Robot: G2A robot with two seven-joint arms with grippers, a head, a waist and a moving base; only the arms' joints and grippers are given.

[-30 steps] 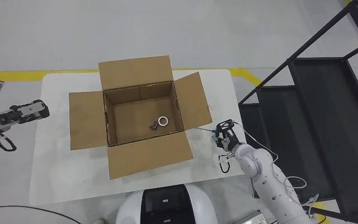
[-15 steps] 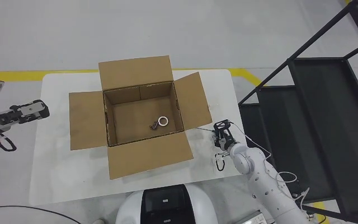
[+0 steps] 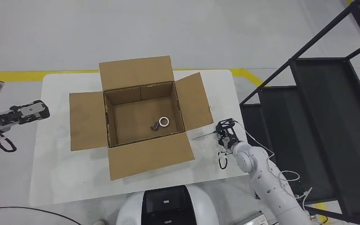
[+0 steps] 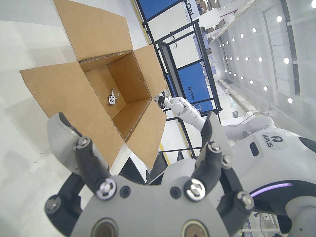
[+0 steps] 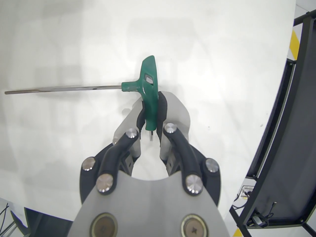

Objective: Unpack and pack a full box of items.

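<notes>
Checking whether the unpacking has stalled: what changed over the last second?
A little. The right end effector, now shut on the green hex key, drifted slightly toward the box and back again, over the table beside the right flap. The key was taken hold of and nothing was let go. The left end effector, the box and the ring inside stayed put.

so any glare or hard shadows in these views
Right wrist view: the right gripper and the T-handle hex key cast faint shadows on the white table. Left wrist view: ceiling lamps glare as white spots. Top view: even light, cardboard box floor lightly shaded.
</notes>
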